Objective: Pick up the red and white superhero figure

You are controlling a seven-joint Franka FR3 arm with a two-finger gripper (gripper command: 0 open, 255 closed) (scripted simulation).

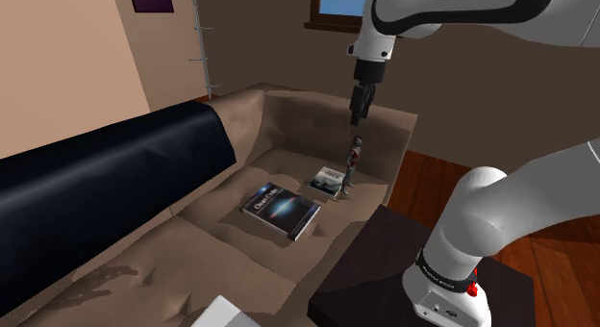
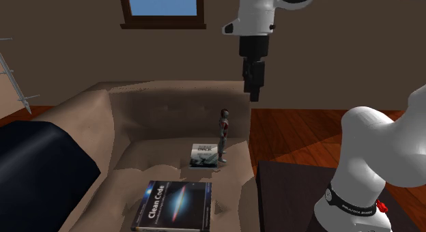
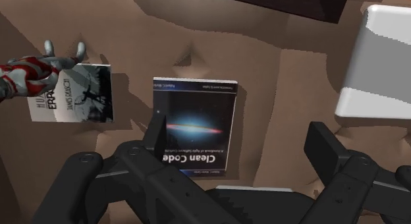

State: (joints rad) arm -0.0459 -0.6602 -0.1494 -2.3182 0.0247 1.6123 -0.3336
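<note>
Superhero figure is standing on the sofa at the small book's three o'clock in the second exterior view. The gripper is hovering above it, jaws apart, so the descent and grasp are still pending.

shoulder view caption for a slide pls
Open gripper hangs over a tan sofa with an upright figure and a dark book.

From where I stand, the white Franka arm with dark joints climbs from its base at the shoulder view's lower right and folds over high up. Its lettered upper link runs along the top edge toward the left. There the wrist turns straight down, and the all-black two-finger tool hangs vertical, tips lowest. Seen along the hand, its two fingers stand well apart, not meeting.
</note>
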